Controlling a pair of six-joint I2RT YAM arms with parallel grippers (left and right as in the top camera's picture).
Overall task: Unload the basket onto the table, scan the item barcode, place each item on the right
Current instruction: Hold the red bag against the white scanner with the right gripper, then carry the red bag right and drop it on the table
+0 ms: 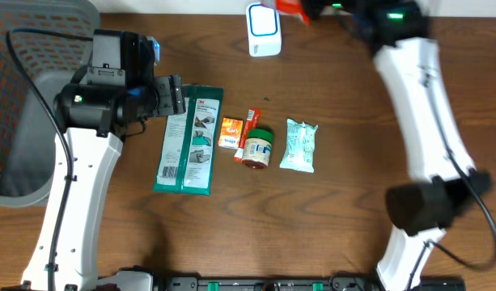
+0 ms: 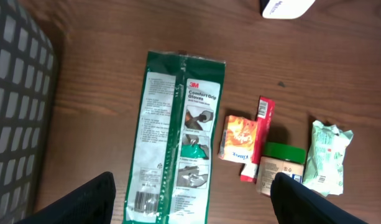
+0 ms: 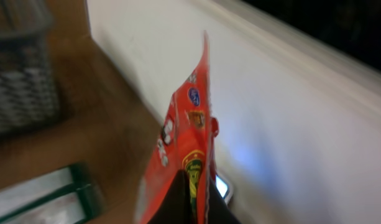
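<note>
- red packet (image 3: 187, 137) hanging just right of the scanner (image 1: 264, 31), right gripper (image 3: 191, 193) clamping fully closed on its lower edge, likely presenting the print to the reader.
- left gripper (image 1: 177, 95) hovering wide open, empty, well left of the scanner, out of the way.

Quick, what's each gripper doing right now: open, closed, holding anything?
Left gripper: open, holding nothing.
Right gripper: shut on the red packet.
</note>
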